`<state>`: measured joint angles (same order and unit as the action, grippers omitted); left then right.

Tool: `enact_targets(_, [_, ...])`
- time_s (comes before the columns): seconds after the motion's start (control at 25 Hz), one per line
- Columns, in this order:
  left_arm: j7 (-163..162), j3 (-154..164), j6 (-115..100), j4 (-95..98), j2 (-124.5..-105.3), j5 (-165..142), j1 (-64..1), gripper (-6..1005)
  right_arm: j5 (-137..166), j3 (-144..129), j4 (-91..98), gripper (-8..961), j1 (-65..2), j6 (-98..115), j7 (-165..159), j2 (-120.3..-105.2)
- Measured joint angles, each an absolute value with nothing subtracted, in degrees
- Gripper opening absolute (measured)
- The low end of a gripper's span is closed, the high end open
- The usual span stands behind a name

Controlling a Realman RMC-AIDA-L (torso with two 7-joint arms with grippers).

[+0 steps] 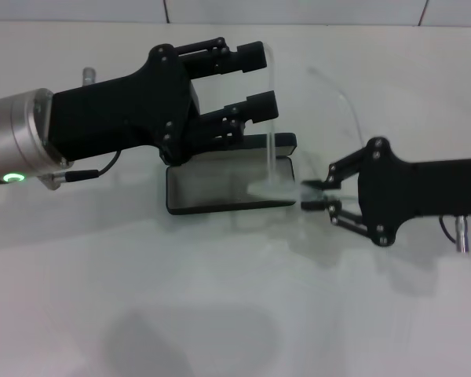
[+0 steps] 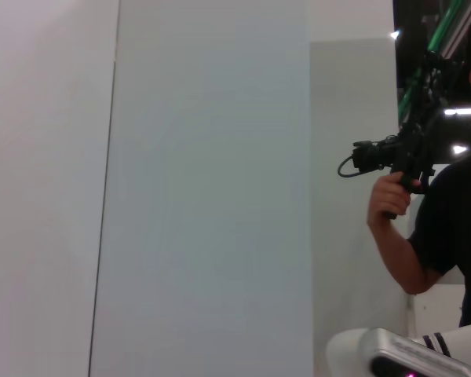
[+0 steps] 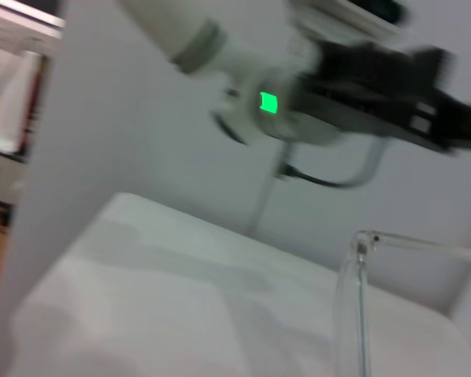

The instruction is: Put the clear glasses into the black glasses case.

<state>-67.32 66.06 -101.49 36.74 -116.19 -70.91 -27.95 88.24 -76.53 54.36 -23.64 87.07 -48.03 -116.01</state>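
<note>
The black glasses case lies open at the table's middle, grey lining up, its lid behind it. The clear glasses hang over the case's right end with their arms spread, one thin arm rising toward the back. My right gripper comes in from the right and is shut on the glasses' front. My left gripper hovers open above the case's back edge, its fingertips just beside that clear arm. The right wrist view shows the glasses' hinge corner close up. The left wrist view shows none of these.
The white table spreads in front of the case, with a wall behind it. In the right wrist view my left arm with its green light crosses overhead. A person with a camera stands beyond the table.
</note>
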Motion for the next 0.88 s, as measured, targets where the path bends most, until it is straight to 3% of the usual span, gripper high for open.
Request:
enact_targets(0.4, [-68.58, 66.70, -101.38, 36.20, -116.65, -73.35, -28.90, 558, 85.49, -76.75, 54.02, 123, -23.26, 93.25, -39.24, -116.15])
enact_targets(0.88, [-70.45, 66.62, -100.93, 35.10, -119.37, -80.60, -32.22, 557, 83.40, -79.55, 53.84, 123, -23.68, 92.88, -33.70, -116.22])
